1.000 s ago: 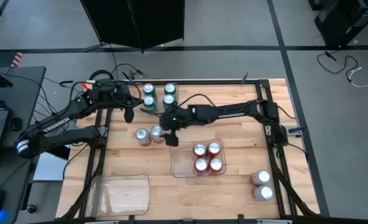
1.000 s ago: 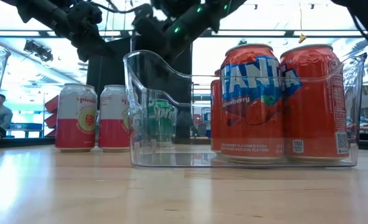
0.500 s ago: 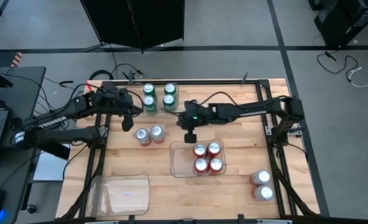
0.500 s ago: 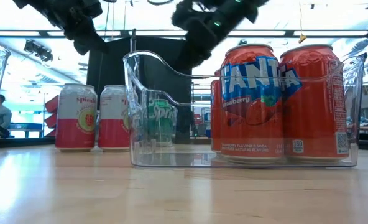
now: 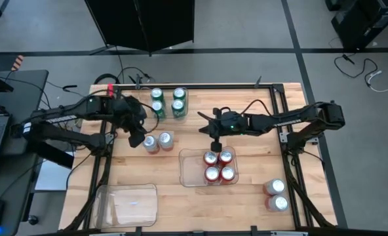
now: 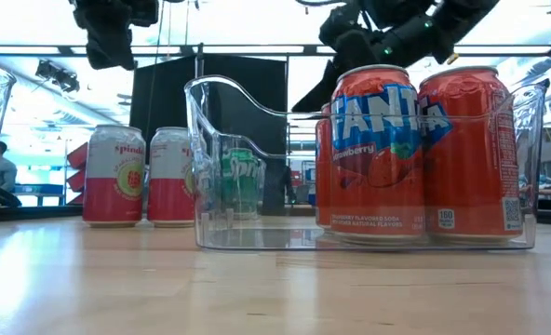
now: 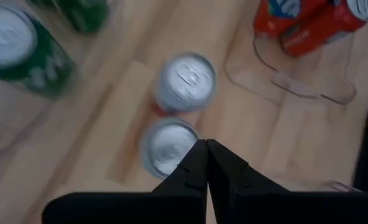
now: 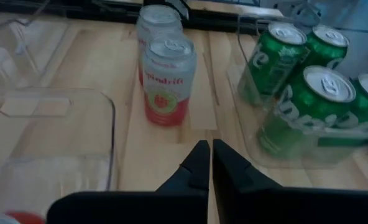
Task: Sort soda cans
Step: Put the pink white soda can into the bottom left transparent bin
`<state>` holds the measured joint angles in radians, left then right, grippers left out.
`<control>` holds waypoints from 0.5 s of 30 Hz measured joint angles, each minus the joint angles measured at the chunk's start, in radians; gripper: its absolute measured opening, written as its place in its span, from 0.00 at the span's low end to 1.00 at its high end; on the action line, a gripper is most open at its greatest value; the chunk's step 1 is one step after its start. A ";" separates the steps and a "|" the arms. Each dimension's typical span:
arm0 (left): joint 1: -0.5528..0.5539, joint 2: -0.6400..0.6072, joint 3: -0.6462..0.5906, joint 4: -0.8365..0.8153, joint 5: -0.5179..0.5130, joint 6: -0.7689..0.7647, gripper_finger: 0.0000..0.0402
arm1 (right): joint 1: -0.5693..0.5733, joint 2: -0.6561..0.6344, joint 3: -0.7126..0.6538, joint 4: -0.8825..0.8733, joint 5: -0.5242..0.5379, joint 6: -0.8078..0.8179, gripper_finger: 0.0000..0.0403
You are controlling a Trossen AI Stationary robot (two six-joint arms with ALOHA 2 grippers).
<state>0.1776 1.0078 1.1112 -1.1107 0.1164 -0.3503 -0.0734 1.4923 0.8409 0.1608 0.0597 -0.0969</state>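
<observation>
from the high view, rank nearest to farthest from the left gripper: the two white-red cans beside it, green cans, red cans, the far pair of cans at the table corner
From the left gripper:
1. White-red cans, right beside it.
2. Green cans, at the table's back edge.
3. Red cans, in the middle tray.
4. Corner pair, far right front.

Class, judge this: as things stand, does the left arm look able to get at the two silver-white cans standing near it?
Probably yes. The left gripper hangs just beside the two silver-white cans, which stand on open table outside any tray, nothing between. Its jaws are shut, so they must open first.
</observation>
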 joint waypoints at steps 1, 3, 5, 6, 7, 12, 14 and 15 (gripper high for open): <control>-0.018 0.017 0.011 -0.012 0.001 -0.026 0.04 | -0.001 -0.001 -0.007 0.002 0.000 -0.001 0.02; -0.053 0.045 0.026 -0.024 0.003 -0.052 0.07 | -0.001 0.000 -0.016 0.022 0.000 -0.006 0.01; -0.091 0.079 0.038 -0.026 0.010 -0.072 0.11 | 0.000 0.008 -0.020 0.043 0.000 -0.011 0.00; -0.108 0.096 0.046 -0.025 0.016 -0.073 0.14 | 0.000 0.010 -0.020 0.043 0.000 -0.015 0.00; -0.124 0.115 0.052 -0.025 0.024 -0.074 0.16 | 0.000 0.010 -0.022 0.037 0.000 -0.016 0.00; -0.182 0.207 0.089 -0.028 0.047 -0.104 0.34 | -0.001 0.010 -0.022 0.040 0.000 -0.038 0.00; -0.195 0.237 0.093 -0.025 0.047 -0.155 0.43 | -0.001 0.010 -0.022 0.041 -0.001 -0.042 0.00; -0.198 0.249 0.093 -0.028 0.047 -0.183 0.47 | -0.001 0.010 -0.022 0.040 -0.001 -0.042 0.00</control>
<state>-0.0207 1.2570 1.2037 -1.1389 0.1635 -0.5338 -0.0742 1.5021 0.8192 0.2013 0.0586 -0.1387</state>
